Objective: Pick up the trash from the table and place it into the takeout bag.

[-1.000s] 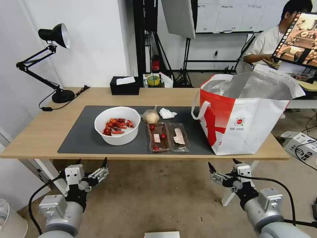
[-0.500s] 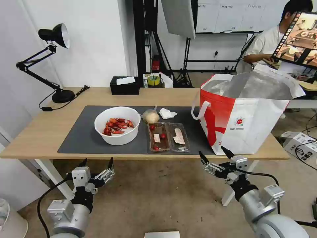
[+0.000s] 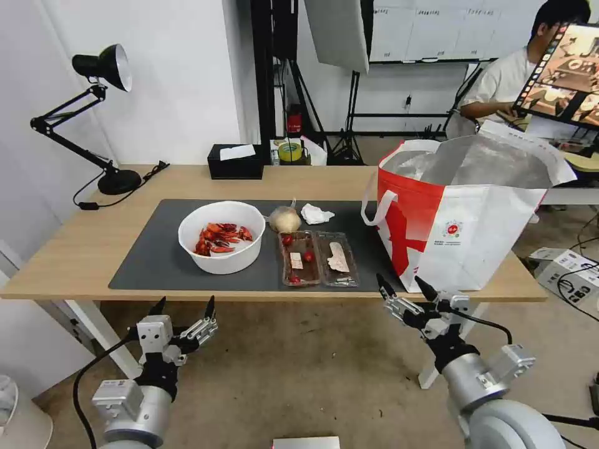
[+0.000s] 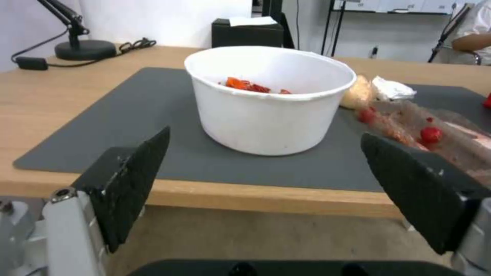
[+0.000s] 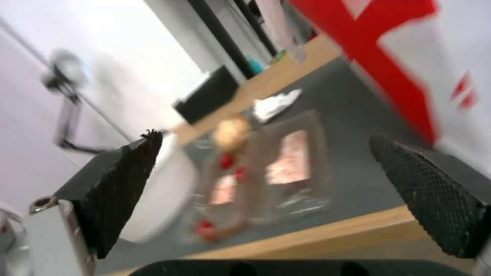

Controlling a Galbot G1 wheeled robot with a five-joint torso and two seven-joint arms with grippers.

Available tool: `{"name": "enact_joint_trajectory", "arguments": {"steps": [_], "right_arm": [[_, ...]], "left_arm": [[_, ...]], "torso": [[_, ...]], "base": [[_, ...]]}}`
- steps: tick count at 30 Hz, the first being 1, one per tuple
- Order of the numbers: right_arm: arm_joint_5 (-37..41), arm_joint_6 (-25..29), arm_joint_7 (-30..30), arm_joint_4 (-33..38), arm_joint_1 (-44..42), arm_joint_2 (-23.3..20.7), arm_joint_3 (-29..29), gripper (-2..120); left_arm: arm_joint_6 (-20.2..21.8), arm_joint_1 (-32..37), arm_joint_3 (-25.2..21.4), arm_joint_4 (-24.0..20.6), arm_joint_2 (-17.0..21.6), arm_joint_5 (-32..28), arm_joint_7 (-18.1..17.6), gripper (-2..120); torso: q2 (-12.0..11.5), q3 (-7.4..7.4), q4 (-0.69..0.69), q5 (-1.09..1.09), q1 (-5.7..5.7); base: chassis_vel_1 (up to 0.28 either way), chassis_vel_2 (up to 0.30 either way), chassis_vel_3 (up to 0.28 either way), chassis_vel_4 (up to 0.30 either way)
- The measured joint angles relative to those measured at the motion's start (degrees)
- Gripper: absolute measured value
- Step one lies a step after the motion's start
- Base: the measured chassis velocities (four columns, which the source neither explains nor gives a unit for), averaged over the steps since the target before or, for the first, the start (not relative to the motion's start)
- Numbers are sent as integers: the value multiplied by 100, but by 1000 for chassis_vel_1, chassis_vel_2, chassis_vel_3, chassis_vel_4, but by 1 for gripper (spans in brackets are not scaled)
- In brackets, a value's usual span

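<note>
Right gripper [image 3: 400, 290], jaws wide and empty, hangs at the table's front edge, to the right of the clear plastic hinged tray [image 3: 318, 258] of cherry tomatoes; a careless pinch could spill them. Left gripper [image 3: 183, 307] idles wide.

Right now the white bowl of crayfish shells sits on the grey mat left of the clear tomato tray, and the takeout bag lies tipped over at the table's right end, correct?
Not quite. The takeout bag stands upright with its mouth open, as the head view shows. The rest holds: the white bowl sits on the grey mat, left of the clear tray.
</note>
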Motion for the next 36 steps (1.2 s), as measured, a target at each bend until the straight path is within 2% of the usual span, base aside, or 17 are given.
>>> {"name": "enact_joint_trajectory", "arguments": {"steps": [2,3,6,7,10,14,18,25,29,36], "right_arm": [[984,-102,343,23,157,-5,-14,100],[984,-102,343,23,157,-5,-14,100],[2274,-193,804,23,387,-49,37,100],[2274,-193,804,23,387,-49,37,100],[3422,-278,1300,-87,658,-83,92,100],[4029,-360,1666,-248,848,-56,92,100],[4316,-326,1936,-435,1042,40,-41,100],[4304,-153,2436,-653,1398,239,-491,100],[4283,-113,2509,-741,1441,311,-606,100],[4246,22,2763,-1136,1669,768,-809,100]], "left_arm": [[20,11,-29,13,30,-5,5,100],[20,11,-29,13,30,-5,5,100],[123,48,-87,17,69,32,35,100],[123,48,-87,17,69,32,35,100],[160,9,-167,74,131,33,39,100],[163,-80,-219,165,139,17,22,100],[164,-97,-241,212,138,1,16,100],[165,-79,-361,248,248,-103,1,100],[167,-55,-383,277,263,-113,0,100],[181,-78,-483,395,255,-217,-9,100]], "torso": [[0,0,0,-1,0],[0,0,0,-1,0],[0,0,0,0,0],[0,0,0,0,0],[0,0,0,0,0],[0,0,0,0,1],[0,0,0,-1,0],[0,0,0,0,0],[0,0,0,0,0],[0,0,0,-1,0]], "base": [[0,0,0,0],[0,0,0,0],[0,0,0,0],[0,0,0,0],[0,0,0,0],[0,0,0,0],[0,0,0,0],[0,0,0,0],[0,0,0,0],[0,0,0,0]]}}
